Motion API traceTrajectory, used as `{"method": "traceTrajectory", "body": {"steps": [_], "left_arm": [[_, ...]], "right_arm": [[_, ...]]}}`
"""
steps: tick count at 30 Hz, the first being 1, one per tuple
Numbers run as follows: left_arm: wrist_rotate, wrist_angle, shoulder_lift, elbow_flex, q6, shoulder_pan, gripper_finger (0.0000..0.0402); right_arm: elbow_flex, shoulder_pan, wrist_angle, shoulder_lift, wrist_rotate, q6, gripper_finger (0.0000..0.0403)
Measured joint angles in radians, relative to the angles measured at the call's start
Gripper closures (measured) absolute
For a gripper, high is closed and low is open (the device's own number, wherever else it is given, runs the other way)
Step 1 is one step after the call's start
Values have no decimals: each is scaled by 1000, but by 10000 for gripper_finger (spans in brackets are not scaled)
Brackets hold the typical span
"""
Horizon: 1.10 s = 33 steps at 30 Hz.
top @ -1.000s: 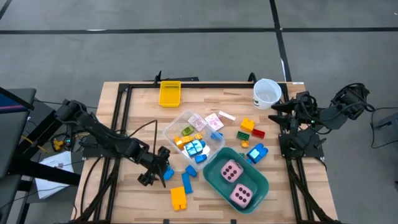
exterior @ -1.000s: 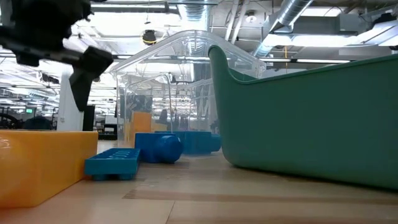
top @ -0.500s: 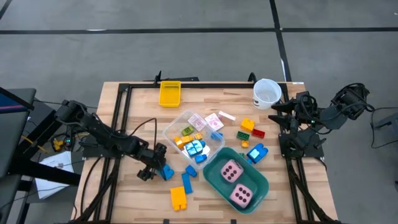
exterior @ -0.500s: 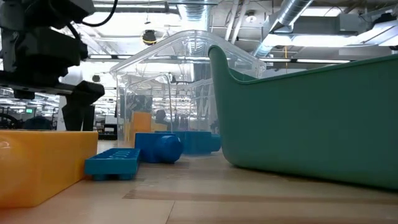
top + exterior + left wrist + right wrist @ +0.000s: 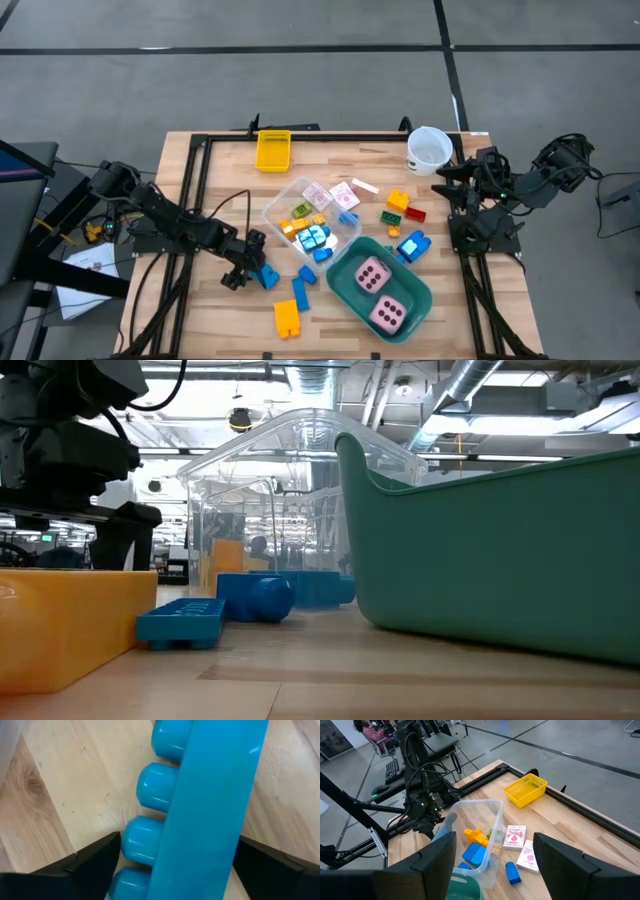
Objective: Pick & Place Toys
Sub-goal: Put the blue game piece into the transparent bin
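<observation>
My left gripper (image 5: 254, 272) is low over the table's near left part, pointing steeply down. It is open, its fingers (image 5: 95, 857) on either side of a blue brick (image 5: 200, 810). That brick (image 5: 269, 277) lies on its side on the wood, studs toward one finger. Other toy bricks lie loose: a blue one (image 5: 301, 292), an orange-yellow one (image 5: 287, 317), and yellow (image 5: 398, 200), red (image 5: 415, 213) and blue (image 5: 411, 246) ones. Two pink dice (image 5: 378, 292) sit in the teal tub (image 5: 418, 300). My right gripper (image 5: 495, 870) hangs open and high at the right edge. My left gripper comes at the blue brick from above, one finger by its studs (image 5: 135, 845), the other by its flat side (image 5: 235, 845). The fingers stand close to both sides. I cannot tell whether they touch it.
A clear tub (image 5: 290, 195) with several bricks stands mid-table, pink-white cards (image 5: 345, 193) beside it. A yellow basket (image 5: 272, 150) and a white cup (image 5: 428, 150) stand at the far edge. A black frame (image 5: 195, 190) runs along the table's sides.
My left gripper has come down toward the table and now stands low around the blue brick. My right arm has kept still.
</observation>
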Motion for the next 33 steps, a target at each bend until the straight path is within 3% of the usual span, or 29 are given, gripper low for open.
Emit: {"method": "traceTrajectory", "body": {"steps": [8, 14, 20, 27, 33], "left_arm": [[6, 1, -1, 0, -100, -5, 148], [114, -29, -31, 1, -313, -84, 149], [192, -31, -198, 30, -523, -227, 146], [122, -27, -350, 233, -731, -297, 147], [104, -30, -282, 479, -747, -263, 147]], "right_arm": [[0, 0, 0, 0, 0, 0, 148], [0, 0, 0, 0, -2, -2, 148], [0, 1, 0, 0, -5, -3, 148], [0, 1, -17, 0, -15, -3, 148], [0, 1, -46, 0, -42, -3, 148]]}}
